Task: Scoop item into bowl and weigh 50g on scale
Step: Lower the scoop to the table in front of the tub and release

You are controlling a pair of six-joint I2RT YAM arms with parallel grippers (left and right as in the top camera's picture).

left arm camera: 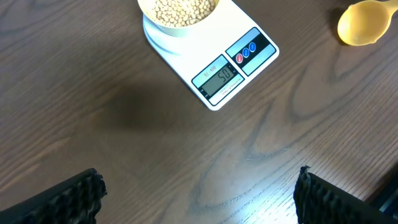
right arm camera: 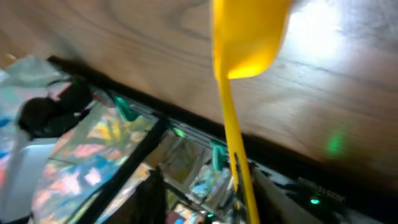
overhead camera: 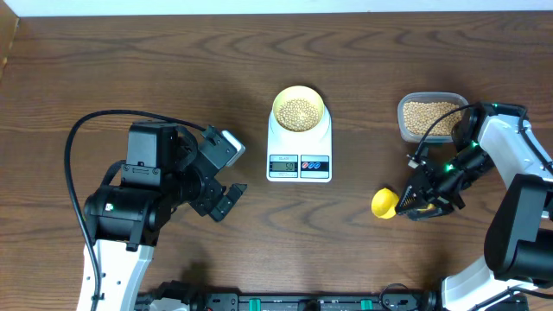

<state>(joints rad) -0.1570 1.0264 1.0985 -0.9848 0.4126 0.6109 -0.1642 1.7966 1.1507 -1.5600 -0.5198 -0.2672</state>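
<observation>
Progress: the cream bowl (overhead camera: 276, 105) sits on the platform of the digital kitchen scale (overhead camera: 275, 149), mid-surface, and is well filled with soybeans (overhead camera: 299, 112). In the left wrist view the LCD (left arm camera: 217, 78) appears to read 50, though the digits are small. On that reading, I judge the weighing done or all but done. What seems left is to confirm the figure and finish setting the tool down.

The stock of soybeans is in the clear plastic tub (overhead camera: 403, 108), right of the scale and apart from it.

Right hand (overhead camera: 409, 204): low over the wooden surface (overhead camera: 130, 69), in front of the tub and right of the scale, opening around the handle of the yellow measuring spoon (overhead camera: 384, 203). The spoon's cup points left toward the scale. Whether it carries any beans, I cannot tell.

Left hand (overhead camera: 232, 177): hovers left of the scale and well clear of it, aimed toward it. Its fingers (left arm camera: 68, 199) are spread wide, with nothing between them.
</observation>
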